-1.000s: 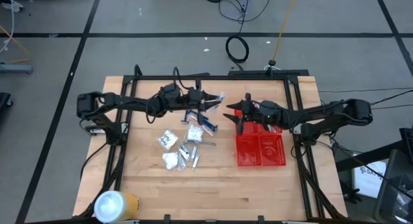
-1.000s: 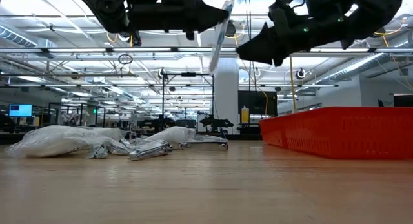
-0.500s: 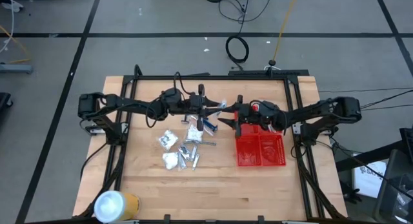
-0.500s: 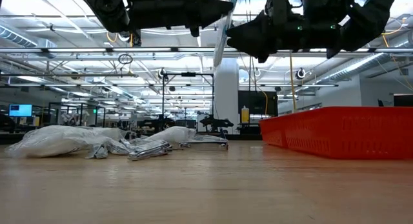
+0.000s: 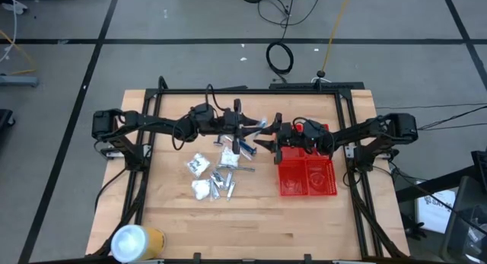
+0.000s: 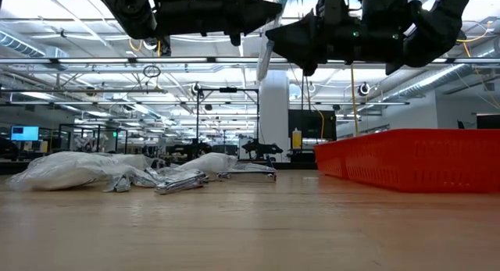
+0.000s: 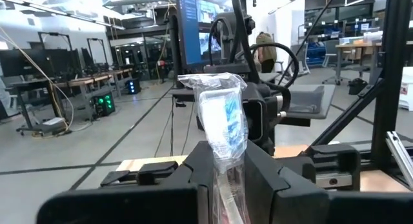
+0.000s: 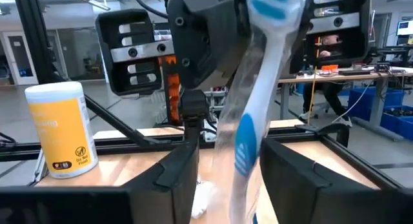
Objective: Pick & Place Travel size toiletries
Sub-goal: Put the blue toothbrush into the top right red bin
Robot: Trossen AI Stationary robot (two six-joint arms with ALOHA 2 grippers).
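You see the right pincer (image 5: 268, 137) has come in from beside the red basket (image 5: 306, 177) until its half-open fingers (image 8: 293, 169) flank the wrapped blue-and-white toothbrush (image 8: 258, 114), which the left pincer (image 5: 251, 132) holds clamped shut in the air between the two: a hand-over looks close, but the right is not yet gripping. Below the pincers, the other toiletries (image 5: 213, 175) lie heaped on the wooden desk (image 5: 251, 226), with a white-and-yellow tub (image 5: 134, 241) well off at its corner and an open workshop hall beyond.

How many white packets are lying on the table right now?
3: one white packet left of the tube pile, one just above the tubes, another nearer the front edge; arms may hide more.
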